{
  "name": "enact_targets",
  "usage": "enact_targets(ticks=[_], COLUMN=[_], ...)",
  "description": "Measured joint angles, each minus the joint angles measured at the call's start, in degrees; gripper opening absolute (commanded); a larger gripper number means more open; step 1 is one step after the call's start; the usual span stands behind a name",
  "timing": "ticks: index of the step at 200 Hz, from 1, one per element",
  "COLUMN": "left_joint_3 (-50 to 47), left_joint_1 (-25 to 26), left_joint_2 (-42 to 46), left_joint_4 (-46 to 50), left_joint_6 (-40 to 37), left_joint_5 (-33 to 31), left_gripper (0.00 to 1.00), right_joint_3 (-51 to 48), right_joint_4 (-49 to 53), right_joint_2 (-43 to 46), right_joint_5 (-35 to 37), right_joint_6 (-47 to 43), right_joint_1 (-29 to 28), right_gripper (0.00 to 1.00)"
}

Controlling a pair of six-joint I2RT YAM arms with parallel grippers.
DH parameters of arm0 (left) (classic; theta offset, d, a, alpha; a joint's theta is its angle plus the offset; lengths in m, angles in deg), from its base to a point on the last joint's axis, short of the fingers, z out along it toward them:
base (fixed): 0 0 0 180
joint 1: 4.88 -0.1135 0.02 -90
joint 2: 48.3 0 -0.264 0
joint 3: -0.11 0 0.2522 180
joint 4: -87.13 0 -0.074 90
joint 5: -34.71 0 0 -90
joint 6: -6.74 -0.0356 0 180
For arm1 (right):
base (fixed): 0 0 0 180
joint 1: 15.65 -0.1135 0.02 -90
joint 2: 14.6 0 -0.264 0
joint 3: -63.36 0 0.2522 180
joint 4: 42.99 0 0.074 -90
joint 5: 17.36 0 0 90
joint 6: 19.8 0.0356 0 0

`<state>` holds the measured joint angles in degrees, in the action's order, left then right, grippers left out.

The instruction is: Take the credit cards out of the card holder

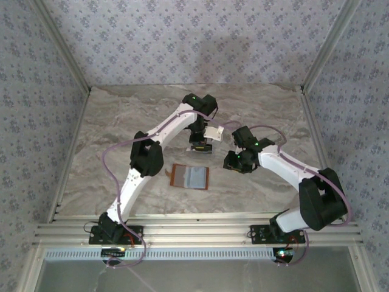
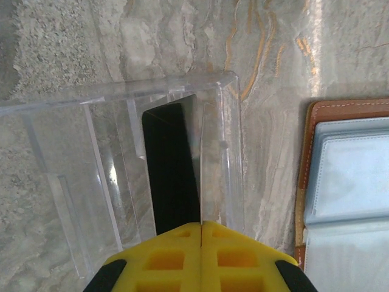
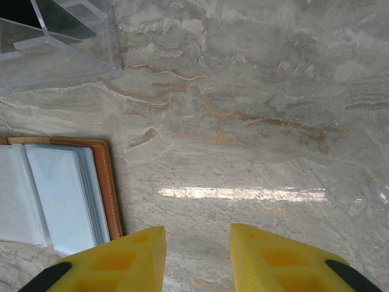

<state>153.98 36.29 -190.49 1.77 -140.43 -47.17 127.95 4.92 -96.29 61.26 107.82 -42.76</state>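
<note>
One wallet [image 1: 190,177], two cards, one clear plastic box and two grippers on a marble-patterned table [image 1: 109,121]. The wallet, orange-brown with pale stitching along its border and a blue-grey lining, lies open and flat near the middle of the table, somewhat toward the near edge; its see-through pockets face upward, seen at the right of the left wrist view [image 2: 346,182] and at the left of the right wrist view [image 3: 55,194]. No writing on it can be read. Just beyond the wallet, toward the far edge, stands the clear plastic box [image 2: 109,182], its corner also seen in the right wrist view [image 3: 61,55]. One black card [image 2: 170,176] stands on edge inside the box. The left gripper [image 2: 200,226], over the box in the overhead view [image 1: 200,146], has its yellow fingers pressed together on one pale card [image 2: 200,158], seen edge-on as a thin whitish line running from the finger seam into the box, right beside the black card. The right gripper [image 3: 197,255], to the right of the wallet and apart from it in the overhead view [image 1: 234,161], has its fingers partly spread with nothing between them, above bare table.
</note>
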Motion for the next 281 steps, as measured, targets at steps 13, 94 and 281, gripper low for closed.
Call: enact_targets(ticks=[13, 94, 281], left_joint_3=[0.00, 2.45, -54.60], left_joint_1=[0.11, 0.50, -0.55], left_joint_2=[-0.02, -0.04, 36.85], left_joint_4=[-0.17, -4.00, -43.19], left_joint_6=[0.15, 0.83, 66.38], left_joint_5=[-0.31, -2.16, 5.90], left_gripper=[0.18, 0.22, 0.30], right_joint_3=[0.00, 0.00, 3.30], right_joint_4=[-0.02, -0.33, -4.17], right_joint_2=[0.00, 0.00, -5.29], right_joint_5=[0.00, 0.00, -0.02], right_joint_6=[0.00, 0.00, 0.94], right_joint_1=[0.00, -0.02, -5.66], right_gripper=[0.34, 0.34, 0.35])
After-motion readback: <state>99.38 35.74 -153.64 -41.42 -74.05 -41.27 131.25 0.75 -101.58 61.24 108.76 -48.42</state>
